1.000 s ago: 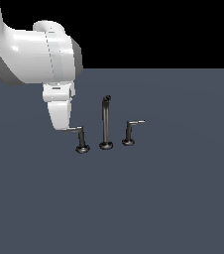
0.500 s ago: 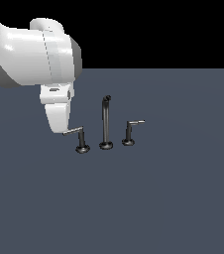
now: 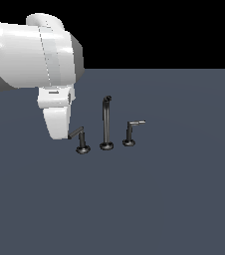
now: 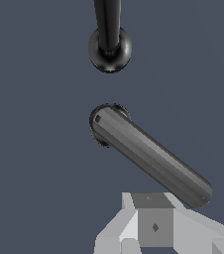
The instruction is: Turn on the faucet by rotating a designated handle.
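Note:
The faucet is a dark three-piece set: a tall spout post [image 3: 105, 124] stands between two L-shaped handles. The handle [image 3: 81, 140], at the exterior view's left, has its lever angled down toward my gripper [image 3: 59, 133]. The smaller handle [image 3: 131, 131] stands at the exterior view's right. In the wrist view the handle's long grey lever [image 4: 148, 158] runs from its post to my gripper [image 4: 153, 225], and the lever's free end lies against the fingers. The spout's base [image 4: 109, 48] shows beyond it. The fingers look pressed together and hold nothing.
The set stands on a flat dark grey-blue surface [image 3: 174, 199]. My large white arm [image 3: 30, 55] fills the upper part of the exterior view's left. Nothing else shows around the faucet.
My gripper has shifted slightly down and toward the exterior view's left. The lever's free end has dipped a little with it. The spout and the smaller handle have not moved.

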Available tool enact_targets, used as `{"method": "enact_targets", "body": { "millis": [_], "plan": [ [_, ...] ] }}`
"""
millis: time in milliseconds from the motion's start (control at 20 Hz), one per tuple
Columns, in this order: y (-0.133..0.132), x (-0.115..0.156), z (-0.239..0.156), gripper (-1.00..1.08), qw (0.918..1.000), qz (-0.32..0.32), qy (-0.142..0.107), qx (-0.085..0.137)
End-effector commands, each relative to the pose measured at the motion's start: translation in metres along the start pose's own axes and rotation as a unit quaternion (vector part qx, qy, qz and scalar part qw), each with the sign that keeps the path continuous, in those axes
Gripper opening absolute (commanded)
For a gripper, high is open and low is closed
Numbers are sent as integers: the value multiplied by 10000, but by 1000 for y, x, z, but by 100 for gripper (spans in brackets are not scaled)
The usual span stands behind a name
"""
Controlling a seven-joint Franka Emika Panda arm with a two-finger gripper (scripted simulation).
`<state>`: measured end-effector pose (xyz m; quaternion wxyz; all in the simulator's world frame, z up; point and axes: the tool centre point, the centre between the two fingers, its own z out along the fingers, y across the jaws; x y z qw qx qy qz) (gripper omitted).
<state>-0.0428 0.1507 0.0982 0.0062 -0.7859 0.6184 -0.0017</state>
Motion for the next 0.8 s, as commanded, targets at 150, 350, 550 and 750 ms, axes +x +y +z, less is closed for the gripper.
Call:
{"method": "enact_targets", "body": {
  "millis": [150,350,550,750],
  "plan": [
    [9,4,0,-100,10000,-5,2,-19],
    [19,19,0,-100,10000,3,10,-34],
    [29,34,-1,-100,10000,11,18,-48],
    [36,46,-1,-100,10000,18,24,-59]
  ]
}}
